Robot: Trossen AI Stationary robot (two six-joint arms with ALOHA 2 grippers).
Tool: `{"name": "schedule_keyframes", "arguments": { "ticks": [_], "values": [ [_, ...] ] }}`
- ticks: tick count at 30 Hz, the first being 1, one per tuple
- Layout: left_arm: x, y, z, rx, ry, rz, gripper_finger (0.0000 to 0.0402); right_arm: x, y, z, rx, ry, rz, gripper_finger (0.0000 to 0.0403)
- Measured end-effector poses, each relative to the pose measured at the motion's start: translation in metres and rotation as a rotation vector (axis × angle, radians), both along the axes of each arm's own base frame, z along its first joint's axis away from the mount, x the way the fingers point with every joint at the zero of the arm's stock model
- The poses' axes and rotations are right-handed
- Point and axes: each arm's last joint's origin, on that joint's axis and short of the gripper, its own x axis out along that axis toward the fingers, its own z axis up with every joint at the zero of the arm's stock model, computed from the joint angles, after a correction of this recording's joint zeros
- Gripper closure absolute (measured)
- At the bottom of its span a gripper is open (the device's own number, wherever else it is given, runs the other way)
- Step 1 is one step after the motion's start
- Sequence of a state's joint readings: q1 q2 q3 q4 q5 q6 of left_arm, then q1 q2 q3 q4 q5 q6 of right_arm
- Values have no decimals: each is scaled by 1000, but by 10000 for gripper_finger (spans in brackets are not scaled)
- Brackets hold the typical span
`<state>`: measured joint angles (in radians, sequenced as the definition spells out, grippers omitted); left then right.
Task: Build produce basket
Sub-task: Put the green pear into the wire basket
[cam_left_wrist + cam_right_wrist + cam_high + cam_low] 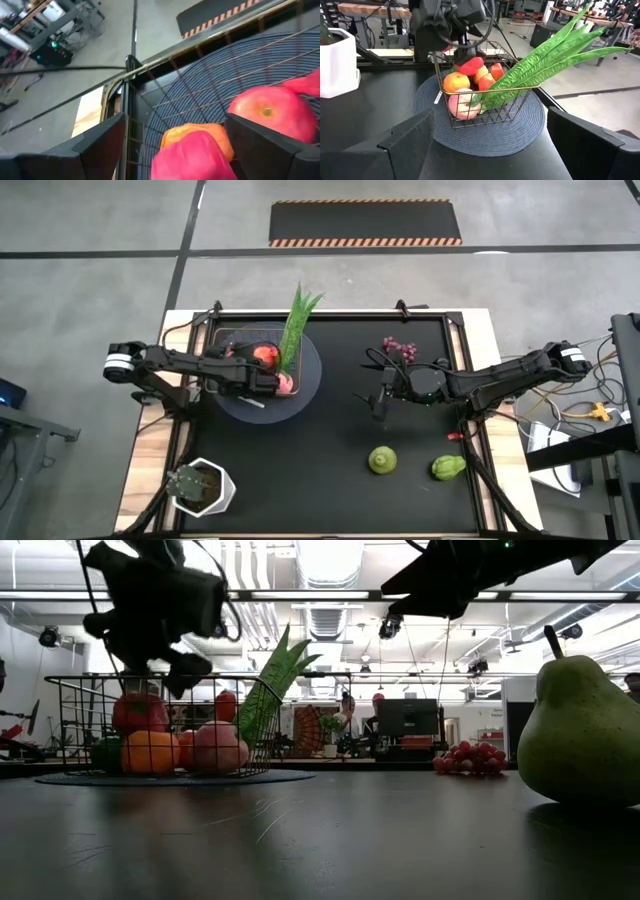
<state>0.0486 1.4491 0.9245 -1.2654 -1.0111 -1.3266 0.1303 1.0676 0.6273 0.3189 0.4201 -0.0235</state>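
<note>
Black table [330,480]: left gripper [272,383] over basket [225,340].

black table [330,490], basket [228,340], grapes [399,348], pears [383,460]

The basket [262,368] stands on a round mat [312,385] in the table's [330,490] left half, toward the far edge, with fruit [465,82] inside and a leafy stalk [297,325] leaning out over its far side. The grapes [400,348] lie near the far edge, right of centre. Two pears [382,460] [448,468] sit toward the near right corner. A potted plant [200,487] stands at the near left corner.
</note>
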Motion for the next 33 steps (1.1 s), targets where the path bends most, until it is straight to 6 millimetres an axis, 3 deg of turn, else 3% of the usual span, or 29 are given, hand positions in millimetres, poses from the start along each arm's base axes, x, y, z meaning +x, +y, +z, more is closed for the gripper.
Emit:
{"name": "schedule_keyframes", "arguments": {
  "ticks": [10, 16, 21, 27, 33],
  "values": [
    [16, -6, 47, -21, 20, -170, 79, 0, 0, -1, 12, 7, -3, 38],
    [33, -26, 67, -193, 46, -418, 79, -1, 0, -2, 11, 29, -3, 38],
    [47, -49, 70, -304, 21, -671, 79, -2, 0, -2, 38, 33, -11, 38],
    [64, -82, 80, -211, -49, -949, 79, -9, -12, 3, 157, 34, -86, 38],
    [78, -117, 95, -20, -97, -1256, 79, -7, -30, 6, 280, 223, -189, 38]
  ]
}}
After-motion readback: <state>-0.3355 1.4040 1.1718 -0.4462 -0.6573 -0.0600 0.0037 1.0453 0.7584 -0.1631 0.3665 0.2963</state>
